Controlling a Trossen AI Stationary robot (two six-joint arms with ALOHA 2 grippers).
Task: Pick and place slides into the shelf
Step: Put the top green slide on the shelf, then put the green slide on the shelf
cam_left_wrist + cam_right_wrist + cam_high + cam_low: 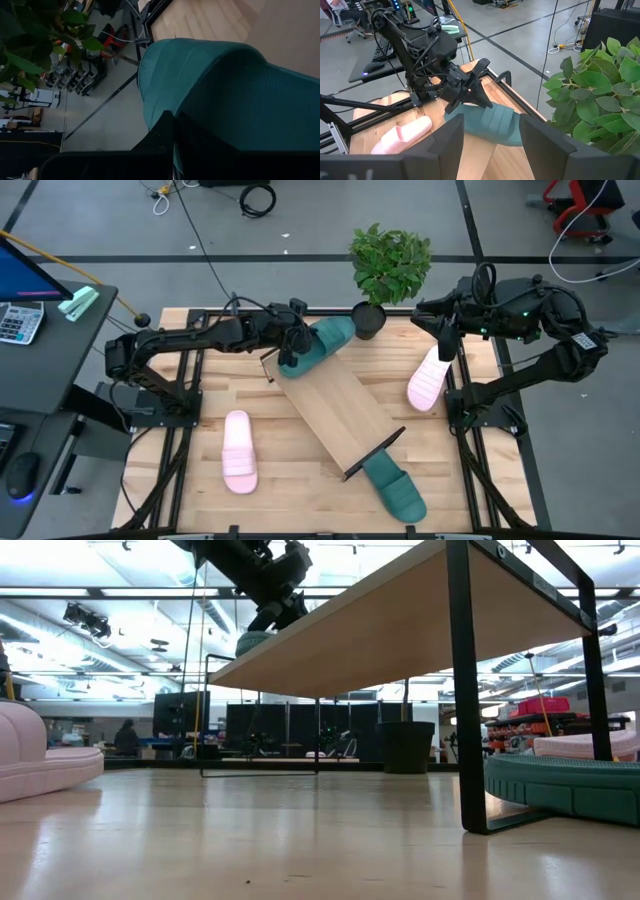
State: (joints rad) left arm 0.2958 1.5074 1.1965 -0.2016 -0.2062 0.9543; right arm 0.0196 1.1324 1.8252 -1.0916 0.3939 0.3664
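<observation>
Holding a teal slide [325, 343] at the shelf's [335, 408] far end, the left hand [291, 352] is mid-placement: its fingers are pinched together on the slide's edge, and the slide sits over that end of the board, close to the plant pot [367, 320]. From the wrist view the teal strap [225, 95] fills the picture just past the dark fingers [167, 135], so the grip looks firm. Whether the sole already rests flat on the board I cannot tell; the low view shows only a sliver of teal [255, 640] above the board's edge.

Nearest, the second teal slide [395, 485] lies on the desk [190, 470], touching or partly under the shelf's near black bar. One pink slide [238, 450] lies apart on the left of the desk. Farther off, the other pink slide [429, 380] sits right of the shelf, below the right hand [447, 345], which hangs with fingers apart and holds nothing.

By my reading this is the first of four placements. Next the left hand should settle the slide fully onto the board, let go, and lift clear without dragging it toward the pot. Three slides remain.

No brand, label or legible writing shows on the slides.
</observation>
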